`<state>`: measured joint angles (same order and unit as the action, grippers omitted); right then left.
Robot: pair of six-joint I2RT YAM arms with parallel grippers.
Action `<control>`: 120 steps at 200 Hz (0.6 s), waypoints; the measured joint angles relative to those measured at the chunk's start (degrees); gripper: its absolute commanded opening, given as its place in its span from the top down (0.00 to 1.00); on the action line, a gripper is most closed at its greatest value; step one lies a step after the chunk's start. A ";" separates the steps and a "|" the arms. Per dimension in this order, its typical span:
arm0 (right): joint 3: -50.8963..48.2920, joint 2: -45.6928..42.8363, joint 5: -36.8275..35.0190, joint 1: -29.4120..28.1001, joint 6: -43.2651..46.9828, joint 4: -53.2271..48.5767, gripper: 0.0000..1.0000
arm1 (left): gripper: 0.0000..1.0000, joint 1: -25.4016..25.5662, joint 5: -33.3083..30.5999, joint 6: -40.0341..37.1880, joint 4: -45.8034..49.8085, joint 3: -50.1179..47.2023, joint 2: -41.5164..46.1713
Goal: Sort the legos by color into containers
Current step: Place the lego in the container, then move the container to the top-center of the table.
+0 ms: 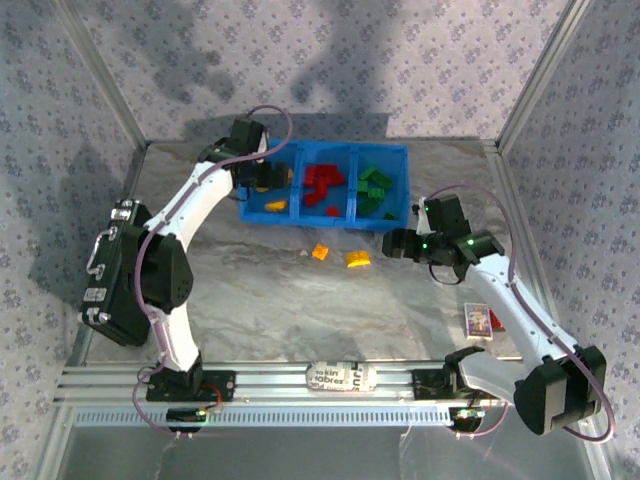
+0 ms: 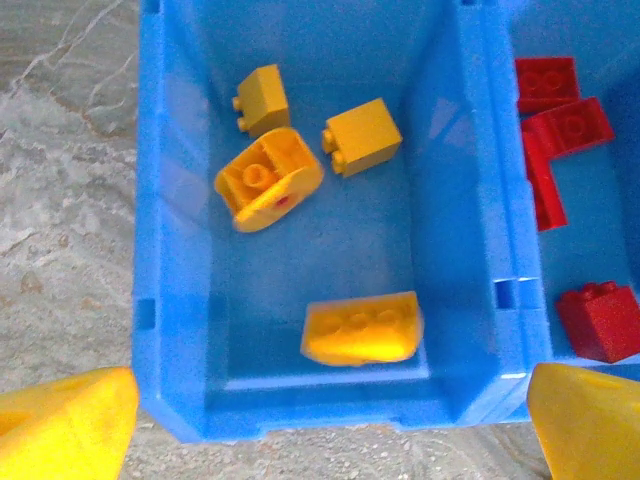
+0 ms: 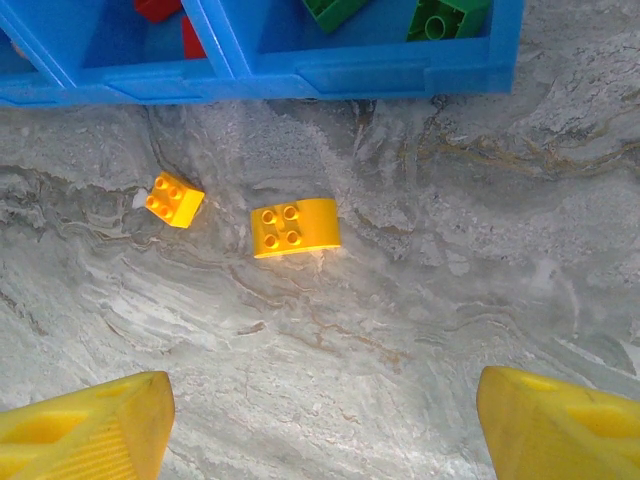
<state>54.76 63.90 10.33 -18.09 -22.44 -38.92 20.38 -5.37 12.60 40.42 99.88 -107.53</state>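
The blue bin (image 1: 325, 223) stands at the back of the table with three compartments. Its left one (image 2: 330, 60) holds several yellow legos, among them a blurred wedge-shaped brick (image 2: 360, 330) near the front wall. Red legos (image 1: 322, 185) fill the middle compartment and green legos (image 1: 375, 190) the right one. My left gripper (image 2: 330, 435) hangs open over the left compartment with nothing between its fingers. Two yellow legos lie loose on the table: a small square one (image 3: 173, 199) and a curved one (image 3: 294, 227). My right gripper (image 3: 320, 430) is open above the bare table, short of them.
A black hard case (image 1: 110, 285) sits at the table's left edge beside the left arm. A small printed box (image 1: 478, 320) lies near the right arm. The aluminium rail (image 1: 300, 385) runs along the near edge. Patterned walls close in the sides and back.
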 measured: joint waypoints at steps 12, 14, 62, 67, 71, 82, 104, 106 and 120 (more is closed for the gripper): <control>-0.02 -0.02 0.00 0.00 0.00 0.00 0.19 | 0.02 -1.22 0.04 0.00 0.13 0.26 -0.11; -0.04 -0.02 0.00 0.00 0.00 0.00 0.19 | 0.03 -1.42 0.02 0.02 0.13 0.28 -0.17; -0.52 -0.04 0.00 0.00 0.00 -0.13 0.20 | 0.15 -7.45 0.20 -0.15 -0.17 2.62 -4.28; -0.57 -0.07 -0.02 0.00 0.00 -0.15 0.20 | 0.17 -7.82 0.26 0.07 -0.17 2.71 -5.14; -0.63 -0.13 -0.02 0.00 0.00 -0.15 0.20 | 0.18 -8.04 0.33 -0.24 -0.13 2.75 -5.64; -0.63 -0.17 -0.02 0.00 0.00 -0.28 0.20 | 0.22 -8.46 0.87 -0.04 -0.09 2.75 -7.45; -0.66 -0.39 -0.02 0.00 0.00 -0.31 0.21 | 0.35 -8.48 1.57 -0.04 -0.07 2.75 -10.51; -0.68 -0.42 -0.02 0.00 0.00 -0.33 0.21 | 0.36 -8.46 1.64 0.26 -0.09 2.78 -10.78; -0.96 -0.81 -0.02 0.00 0.00 -0.35 0.22 | 0.46 -8.37 2.56 0.57 0.02 3.04 -12.07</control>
<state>53.80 63.09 10.31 -18.09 -22.44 -39.27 12.01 -2.81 13.17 40.45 102.91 -119.59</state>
